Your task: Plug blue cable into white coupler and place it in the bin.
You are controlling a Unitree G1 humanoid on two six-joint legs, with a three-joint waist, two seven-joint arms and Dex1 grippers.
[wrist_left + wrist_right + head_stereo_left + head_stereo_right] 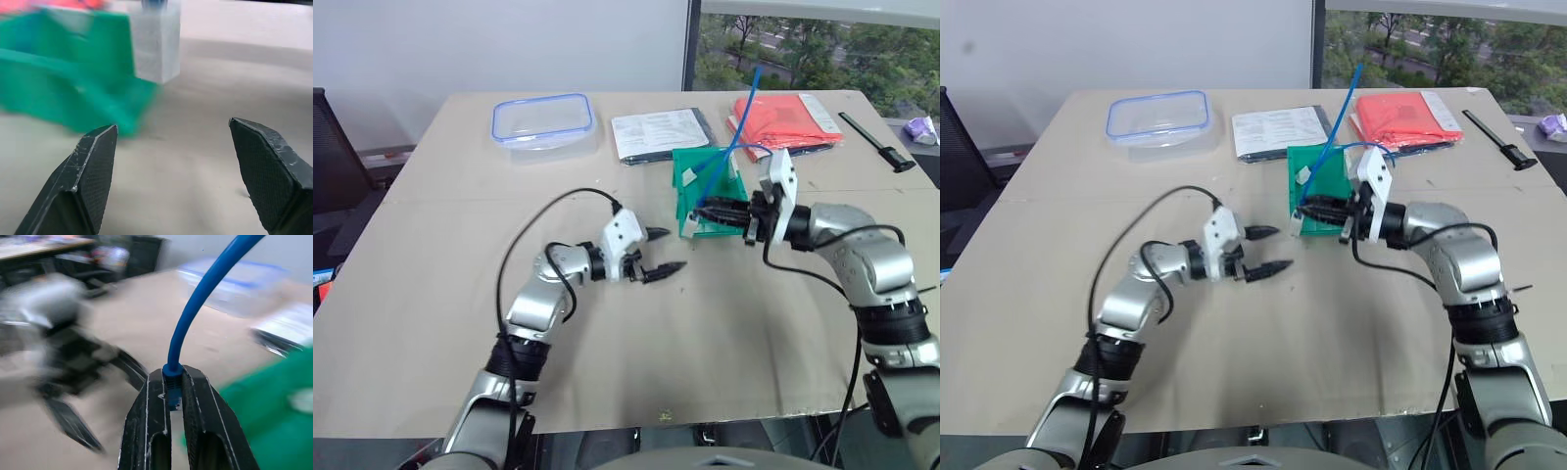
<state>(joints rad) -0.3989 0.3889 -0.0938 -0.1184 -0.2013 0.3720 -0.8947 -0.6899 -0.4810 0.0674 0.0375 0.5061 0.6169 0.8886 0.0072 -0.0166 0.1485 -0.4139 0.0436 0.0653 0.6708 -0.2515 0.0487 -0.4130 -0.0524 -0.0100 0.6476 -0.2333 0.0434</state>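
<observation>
A tan table [431,323] fills most of the scene, its top made of two boards meeting at a seam that runs from 9 to 3 o'clock. Behind it, from 10 to 12 o'clock, stands a plain white wall [509,44]. At 1 to 2 o'clock a window [813,44] with a dark frame looks out on green trees and a road, and daylight falls across the table. At 9 o'clock, beside the table's edge, a dark chair [333,147] stands against the wall.
</observation>
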